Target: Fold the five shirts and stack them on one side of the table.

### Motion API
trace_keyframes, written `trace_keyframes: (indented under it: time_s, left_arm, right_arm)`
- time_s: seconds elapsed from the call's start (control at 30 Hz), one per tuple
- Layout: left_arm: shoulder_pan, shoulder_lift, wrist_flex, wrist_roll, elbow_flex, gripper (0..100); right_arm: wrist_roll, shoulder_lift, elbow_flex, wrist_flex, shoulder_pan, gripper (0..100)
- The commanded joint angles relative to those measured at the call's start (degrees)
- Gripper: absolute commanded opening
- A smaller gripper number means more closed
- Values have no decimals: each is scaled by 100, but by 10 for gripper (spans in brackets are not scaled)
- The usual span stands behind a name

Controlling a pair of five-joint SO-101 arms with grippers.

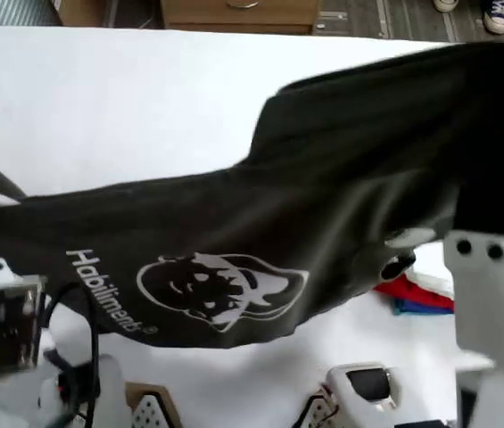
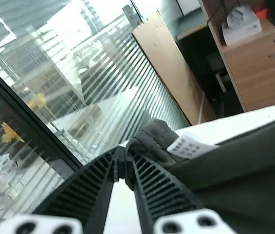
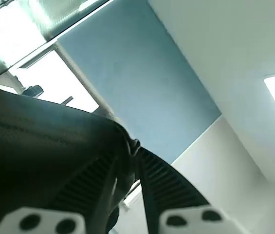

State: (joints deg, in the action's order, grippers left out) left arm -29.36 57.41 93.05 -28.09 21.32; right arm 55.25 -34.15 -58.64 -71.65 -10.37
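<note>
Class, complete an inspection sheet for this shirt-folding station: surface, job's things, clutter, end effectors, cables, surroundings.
Surface: white table.
Job's things: dark shirt stretched out above the table; red and blue cloth lying under its right side.
Clutter: nothing seen.
End effectors: left end effector and right end effector, each shut on the dark shirt's edge.
Cables: black cable at the near left of the table.
Surroundings: wooden drawers; glass partition.
</note>
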Motion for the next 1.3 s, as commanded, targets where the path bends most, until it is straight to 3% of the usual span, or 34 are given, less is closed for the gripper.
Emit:
trace_keyframes:
  time_s: [0.0, 0.2, 0.4, 0.73, 1.0, 1.27]
  left_arm:
    - [0, 70, -237, 44, -22, 20]
    - [0, 62, -308, 53, -31, 20]
    - [0, 62, -527, 185, -145, 20]
    - [0, 53, -633, 211, -435, 20]
    - [9, 53, -1582, 211, -2088, 20]
    - [44, 53, -3121, 211, -3670, 20]
  right_arm:
    - [-9, -119, -79, 295, 75, 21]
    - [-26, -145, -79, 268, 48, 21]
    - [-677, -145, -79, 303, 48, 21]
    - [-686, -75, 9, 119, 75, 21]
    - [-712, 251, 1073, 66, 31, 21]
    - [-721, 884, 1846, 66, 31, 21]
